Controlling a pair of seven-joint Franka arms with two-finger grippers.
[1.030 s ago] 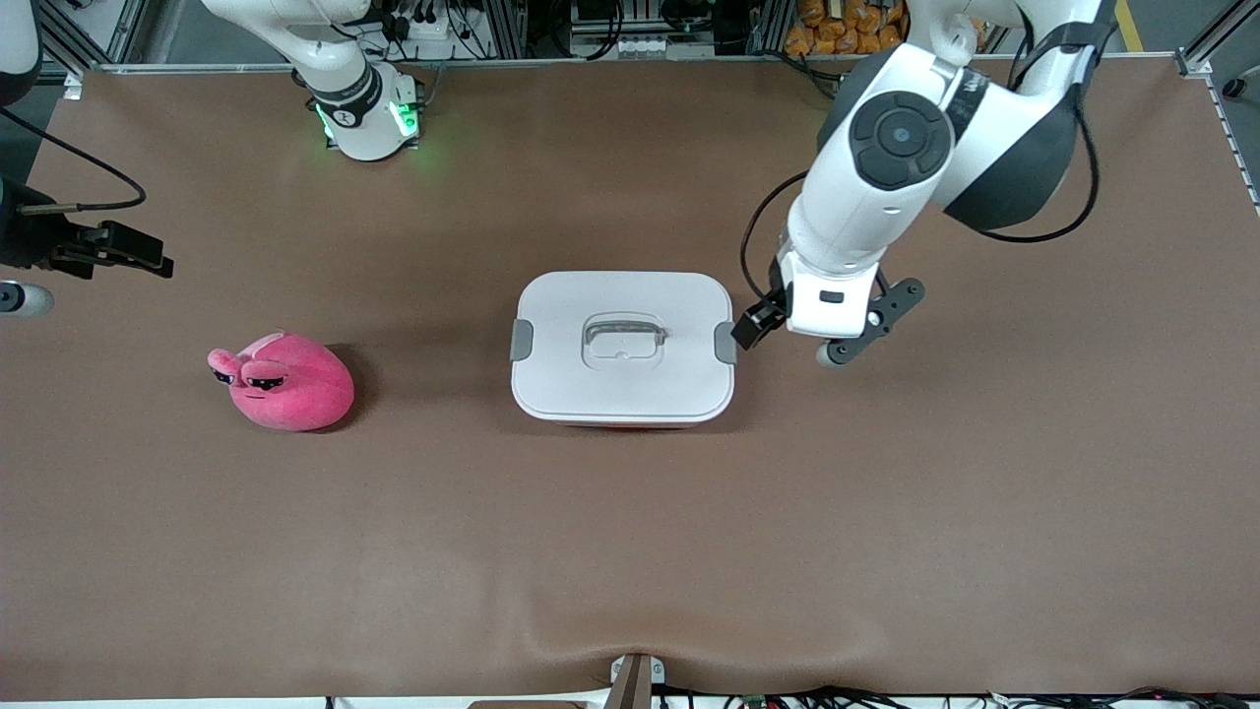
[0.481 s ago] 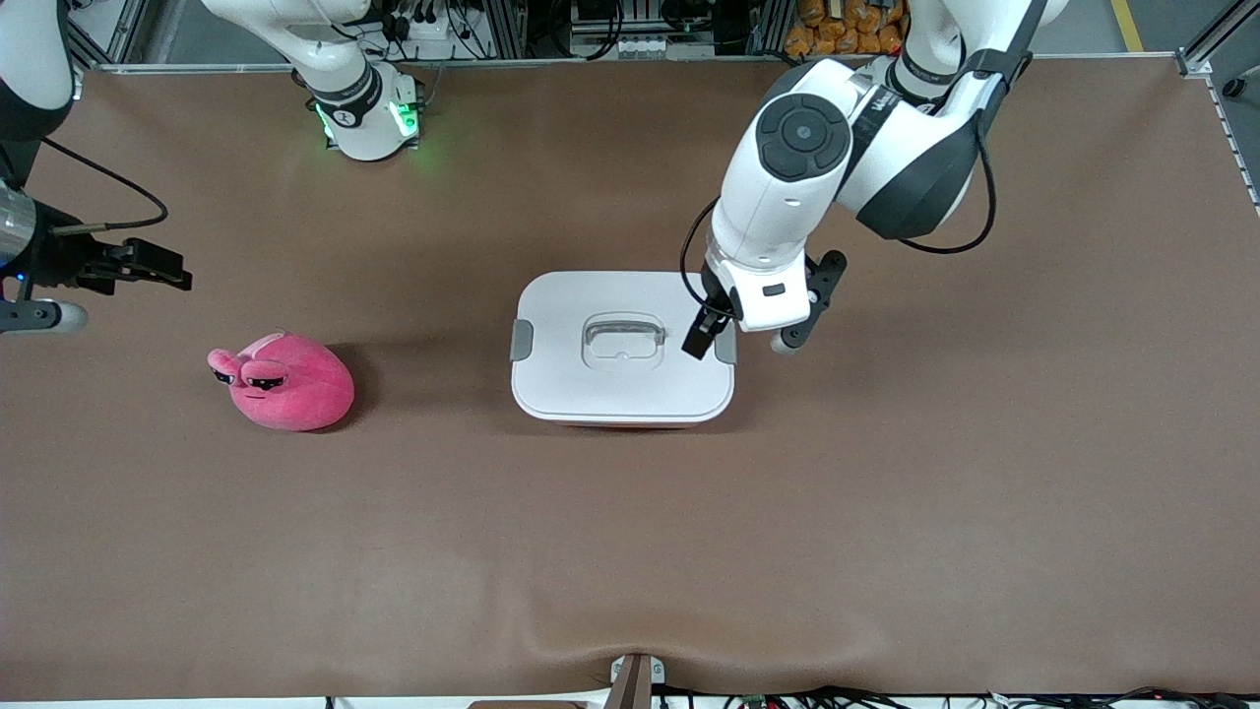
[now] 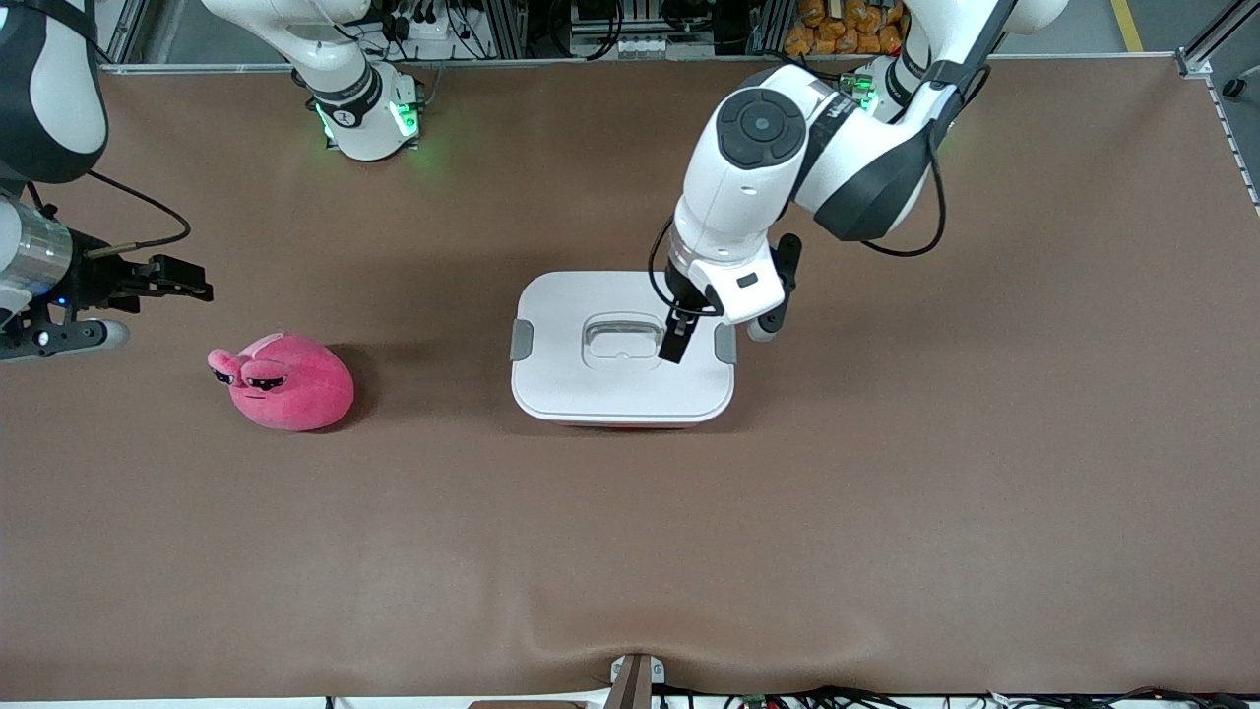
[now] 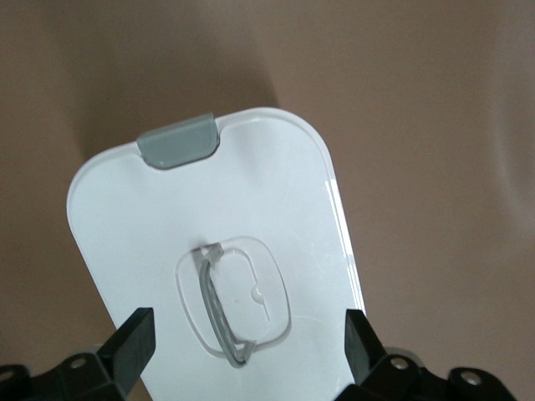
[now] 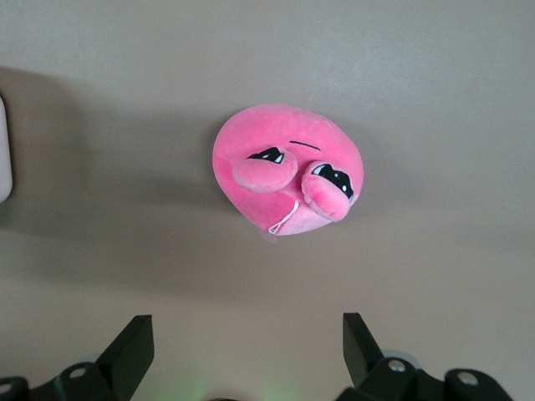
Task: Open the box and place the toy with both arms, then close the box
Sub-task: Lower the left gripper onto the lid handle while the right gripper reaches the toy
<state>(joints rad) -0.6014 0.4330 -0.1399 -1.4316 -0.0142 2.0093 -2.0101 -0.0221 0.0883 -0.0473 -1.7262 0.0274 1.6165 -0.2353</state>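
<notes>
Box (image 3: 622, 379) lidded, toy (image 3: 285, 382) on the table (image 3: 630, 551) — left gripper (image 4: 248, 334) gapes above the handle (image 4: 219, 305), right gripper (image 5: 242, 334) wide over the toy; nothing done.

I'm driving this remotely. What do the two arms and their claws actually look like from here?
Both arms have glossy white shells with dark grey joint sections and round dark caps. The left arm carries a looping black cable, and so does the right arm, which also has a silver wrist band. Green lights glow at the bases. The left claw and right claw are black, each with two fingers.
</notes>
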